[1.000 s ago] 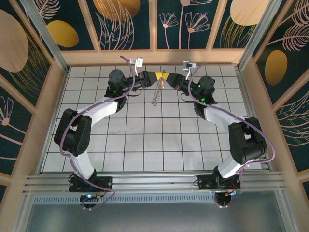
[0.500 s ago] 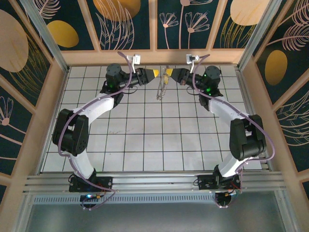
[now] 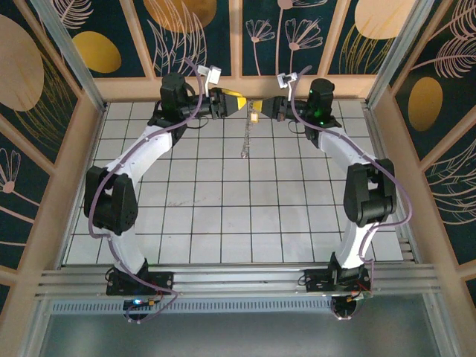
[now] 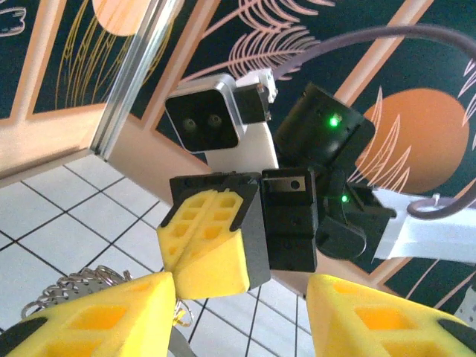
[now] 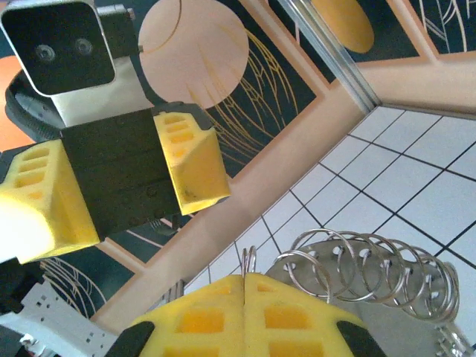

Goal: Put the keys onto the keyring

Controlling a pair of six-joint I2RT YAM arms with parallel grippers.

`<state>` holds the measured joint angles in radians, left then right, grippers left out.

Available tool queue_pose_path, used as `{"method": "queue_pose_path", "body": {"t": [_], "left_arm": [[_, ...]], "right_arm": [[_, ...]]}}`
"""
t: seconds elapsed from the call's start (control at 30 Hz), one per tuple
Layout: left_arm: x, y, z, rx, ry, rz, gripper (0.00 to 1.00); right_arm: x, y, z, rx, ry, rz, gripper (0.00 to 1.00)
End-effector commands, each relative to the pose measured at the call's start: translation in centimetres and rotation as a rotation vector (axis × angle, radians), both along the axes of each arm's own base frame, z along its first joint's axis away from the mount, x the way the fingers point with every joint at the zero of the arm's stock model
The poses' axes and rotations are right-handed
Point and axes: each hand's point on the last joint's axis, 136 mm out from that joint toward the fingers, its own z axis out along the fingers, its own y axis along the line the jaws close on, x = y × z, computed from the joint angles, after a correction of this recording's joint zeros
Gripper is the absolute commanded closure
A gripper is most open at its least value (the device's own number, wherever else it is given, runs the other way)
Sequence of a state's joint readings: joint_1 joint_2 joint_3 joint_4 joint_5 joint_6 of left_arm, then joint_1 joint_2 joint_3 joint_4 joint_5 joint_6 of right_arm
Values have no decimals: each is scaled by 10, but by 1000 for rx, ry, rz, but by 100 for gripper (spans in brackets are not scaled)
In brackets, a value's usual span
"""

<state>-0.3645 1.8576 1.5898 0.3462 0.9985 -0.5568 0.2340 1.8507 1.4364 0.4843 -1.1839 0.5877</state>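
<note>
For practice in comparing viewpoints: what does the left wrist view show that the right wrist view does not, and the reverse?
Left wrist view: the right gripper head-on, fingers pressed shut, green lights on its arm. Right wrist view: the left gripper head-on, fingers apart. Both: the keyring, silver rings by the near fingertips, tiled floor, patterned wall.

1. Table [image 3: 223,223]: white square tiles with dark grout lines, edge to edge.
2. Wooden rim [image 3: 238,88] along the far edge, with the same pale wood down the left and right edges.
3. Wall panels [image 3: 186,30] above the rim: dark blue, gold ovals, pale leaf outlines.
4. Aluminium rail [image 3: 238,281] across the near edge.
5. Metal upright [image 3: 68,52] at the far left corner.
6. Grey surface [image 3: 223,327] below the rail, possibly floor.
</note>
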Motion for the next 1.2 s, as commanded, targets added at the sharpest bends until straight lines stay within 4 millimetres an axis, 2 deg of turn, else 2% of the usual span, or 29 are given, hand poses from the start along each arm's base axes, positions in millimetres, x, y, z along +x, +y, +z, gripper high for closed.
{"method": "queue_pose_path", "body": {"t": [0.0,0.17,0.4,0.67,1.17], "left_arm": [[9,-1,-20,53,39,-37,50],[22,1,-25,68,53,-32,51],[22,-1,-34,83,69,-57,53],[26,-3,-48,91,95,-61,54],[33,-5,-56,85,113,-55,54]], "right_arm": [[1,0,8,-9,-48,67,100],[14,2,0,-13,-22,66,100],[20,3,-6,-11,-5,62,100],[17,3,-1,-5,-16,64,100],[10,2,-1,-3,-22,72,100]]}}
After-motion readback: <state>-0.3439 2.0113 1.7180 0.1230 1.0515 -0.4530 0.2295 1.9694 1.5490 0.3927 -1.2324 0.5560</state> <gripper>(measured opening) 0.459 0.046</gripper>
